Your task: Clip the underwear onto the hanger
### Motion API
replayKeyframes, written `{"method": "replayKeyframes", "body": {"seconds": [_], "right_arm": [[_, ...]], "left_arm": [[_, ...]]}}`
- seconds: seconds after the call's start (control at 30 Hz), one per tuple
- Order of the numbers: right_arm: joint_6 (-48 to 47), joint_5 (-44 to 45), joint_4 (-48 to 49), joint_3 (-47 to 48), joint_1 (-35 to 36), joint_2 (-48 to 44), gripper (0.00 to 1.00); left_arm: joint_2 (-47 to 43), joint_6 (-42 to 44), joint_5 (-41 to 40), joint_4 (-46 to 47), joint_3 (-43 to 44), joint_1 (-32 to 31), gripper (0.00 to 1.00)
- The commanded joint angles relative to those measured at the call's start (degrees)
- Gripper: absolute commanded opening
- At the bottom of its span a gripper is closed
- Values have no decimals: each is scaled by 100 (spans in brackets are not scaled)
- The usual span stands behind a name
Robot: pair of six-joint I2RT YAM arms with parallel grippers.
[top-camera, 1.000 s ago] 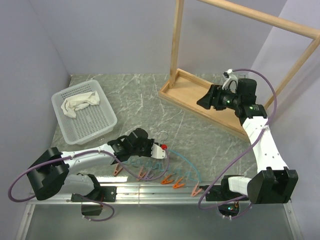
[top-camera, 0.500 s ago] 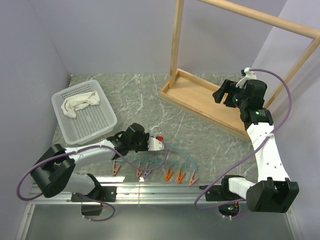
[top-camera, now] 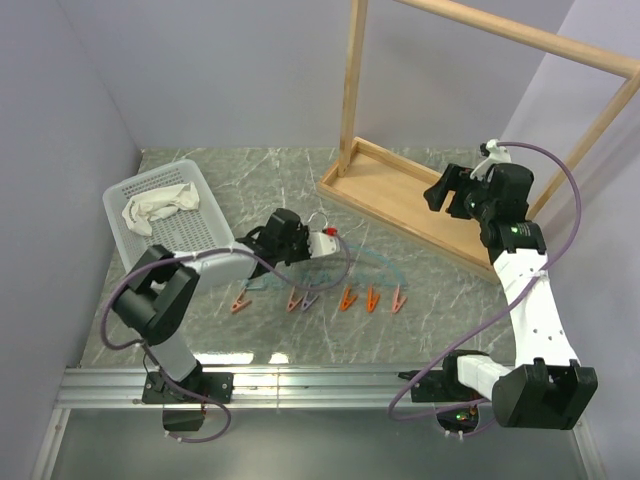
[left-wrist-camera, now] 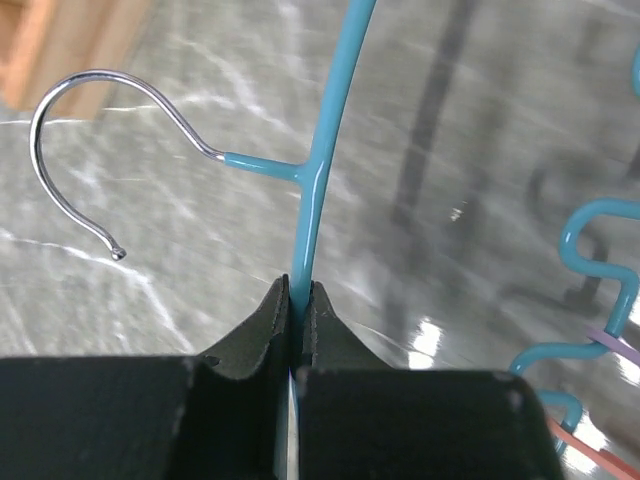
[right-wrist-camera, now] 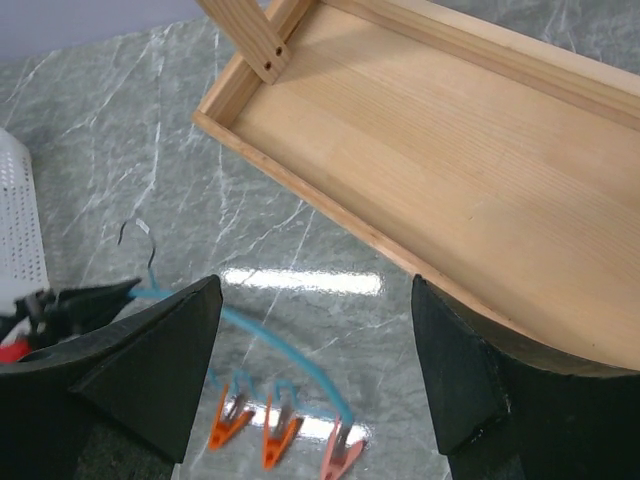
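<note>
The left gripper (left-wrist-camera: 300, 300) is clamped on the thin, stiff hanger (left-wrist-camera: 318, 170) beside its hook (left-wrist-camera: 34, 130). The right gripper (right-wrist-camera: 315, 295) stands apart, empty. The underwear (top-camera: 155, 207) lies in the basket (top-camera: 195, 235), soft and floppy; probably best pinched at an edge.

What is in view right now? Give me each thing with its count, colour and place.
hanger: one, teal-blue with a metal hook, mid-table, just right of the basket
clips: six visible, orange, pink and one purple, in a row along the hanger, on the table
underwear: one, white, bunched in the basket
basket: one, white perforated plastic, far-left of the table
wooden rack: one, light wood, far-right of the table
table: one, grey marbled
left gripper: black, shut on the hanger's wire below the hook
right gripper: black, open and empty, above the near edge of the rack's base
</note>
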Motion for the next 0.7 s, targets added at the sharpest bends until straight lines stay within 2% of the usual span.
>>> {"method": "replayKeyframes", "body": {"seconds": [0.0,0.3,0.67], "right_arm": [[-168,-171,138,-29,-51,-246,83],[-282,-338,129,-108,-51,-273,83],[-335,-470,68,-126,-51,-255,83]], "left_arm": [[342,68,59,555,590,235,0],[1002,595,270,968,1258,640,0],[1793,1035,490,1135,2128,789,2]]}}
